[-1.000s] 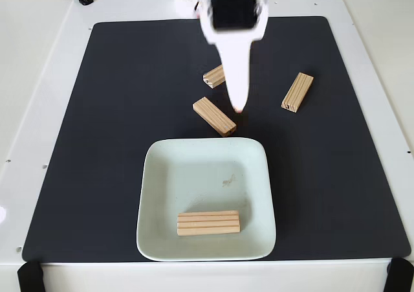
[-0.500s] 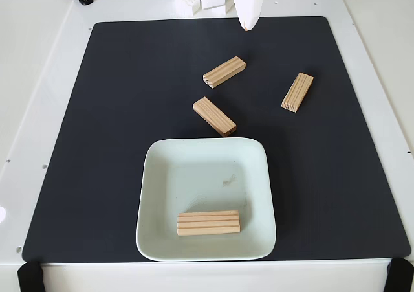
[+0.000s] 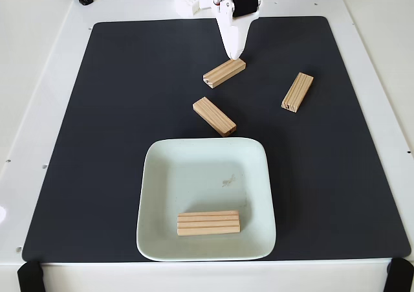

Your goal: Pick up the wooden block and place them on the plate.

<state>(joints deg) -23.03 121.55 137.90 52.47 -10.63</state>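
One claw tip above wooden block, gap unclear, grasping nothing.

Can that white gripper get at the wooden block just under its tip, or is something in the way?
Probably yes. In the fixed view the gripper hangs right by the upper end of the nearest block, which lies alone on the dark mat, apart from the others.

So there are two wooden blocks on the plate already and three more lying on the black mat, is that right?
Not quite. The fixed view shows just one wooden block on the plate, lying near its front edge. The three on the black mat are right: one below the gripper, one just above the plate's rim, and one off to the right.
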